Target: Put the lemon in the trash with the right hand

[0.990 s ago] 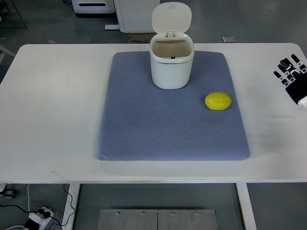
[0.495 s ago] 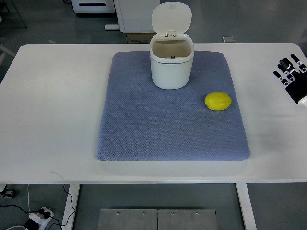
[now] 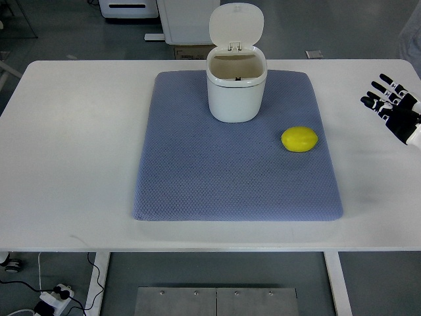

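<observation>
A yellow lemon lies on the right part of a blue-grey mat. A white trash can stands at the mat's far middle, its lid flipped up and its inside showing. My right hand, black with white knuckles, hovers over the bare table near the right edge, well to the right of the lemon. Its fingers are spread and hold nothing. The left arm does not show.
The mat lies on a white table with wide bare areas left and right of it. Beyond the far edge stand white cabinets on a grey floor. A power strip lies on the floor below.
My right hand has shifted a little left, toward the mat. The lemon and trash can stay where they were.
</observation>
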Available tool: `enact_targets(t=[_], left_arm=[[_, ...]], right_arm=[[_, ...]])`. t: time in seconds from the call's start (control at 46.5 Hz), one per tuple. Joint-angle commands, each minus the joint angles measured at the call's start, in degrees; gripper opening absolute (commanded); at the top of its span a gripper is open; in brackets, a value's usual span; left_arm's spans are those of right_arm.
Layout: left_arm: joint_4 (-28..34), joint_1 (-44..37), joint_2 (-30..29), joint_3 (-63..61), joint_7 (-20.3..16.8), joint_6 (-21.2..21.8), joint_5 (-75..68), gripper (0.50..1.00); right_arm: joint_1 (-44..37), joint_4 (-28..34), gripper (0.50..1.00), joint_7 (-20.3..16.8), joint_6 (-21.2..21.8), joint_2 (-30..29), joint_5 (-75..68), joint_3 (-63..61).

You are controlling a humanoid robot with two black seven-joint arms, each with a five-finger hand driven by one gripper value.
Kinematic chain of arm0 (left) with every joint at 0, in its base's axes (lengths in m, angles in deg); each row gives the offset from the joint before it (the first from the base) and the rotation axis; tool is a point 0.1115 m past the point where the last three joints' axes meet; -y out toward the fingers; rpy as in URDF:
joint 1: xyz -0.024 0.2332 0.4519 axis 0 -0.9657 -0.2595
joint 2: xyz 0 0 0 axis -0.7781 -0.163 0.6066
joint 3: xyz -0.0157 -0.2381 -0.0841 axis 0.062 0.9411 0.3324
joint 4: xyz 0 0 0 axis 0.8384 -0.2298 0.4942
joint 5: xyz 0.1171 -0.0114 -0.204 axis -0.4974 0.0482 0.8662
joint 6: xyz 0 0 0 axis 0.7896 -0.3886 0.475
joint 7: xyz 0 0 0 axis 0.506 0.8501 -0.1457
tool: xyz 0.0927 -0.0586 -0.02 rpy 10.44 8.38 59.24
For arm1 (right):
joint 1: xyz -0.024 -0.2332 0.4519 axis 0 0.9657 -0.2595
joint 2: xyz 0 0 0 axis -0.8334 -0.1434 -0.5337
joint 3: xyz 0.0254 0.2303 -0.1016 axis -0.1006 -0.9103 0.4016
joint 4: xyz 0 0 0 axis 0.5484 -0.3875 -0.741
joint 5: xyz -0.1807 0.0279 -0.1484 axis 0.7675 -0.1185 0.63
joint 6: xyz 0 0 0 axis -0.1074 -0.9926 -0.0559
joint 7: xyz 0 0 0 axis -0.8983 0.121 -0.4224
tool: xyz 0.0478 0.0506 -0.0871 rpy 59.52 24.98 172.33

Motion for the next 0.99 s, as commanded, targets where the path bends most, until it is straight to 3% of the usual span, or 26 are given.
enact_targets(t=[0.0, 0.495, 0.71, 0.861, 0.968], left_arm=[[0.00, 0.07, 0.00, 0.00, 0.00, 0.00, 0.00, 1.000], [0.00, -0.01, 0.00, 0.00, 0.00, 0.00, 0.00, 1.000], [0.00, -0.01, 0.00, 0.00, 0.00, 0.00, 0.00, 1.000], [0.00, -0.01, 0.00, 0.00, 0.00, 0.00, 0.00, 1.000], [0.00, -0.01, 0.00, 0.00, 0.00, 0.00, 0.00, 1.000]], right_arm=[[-1.85, 0.00, 1.000, 0.08, -0.11, 1.27, 1.19, 2.83], [-20.22, -0.18, 1.000, -0.53, -0.81, 11.29, 5.24, 26.82], [-23.30, -0.35, 1.000, -1.06, -0.81, 13.67, 4.01, 27.97], [-23.74, -0.18, 1.000, -1.67, 1.03, 15.51, 1.46, 27.97], [-23.74, -0.62, 1.000, -1.67, 6.47, 15.78, -0.91, 27.80]])
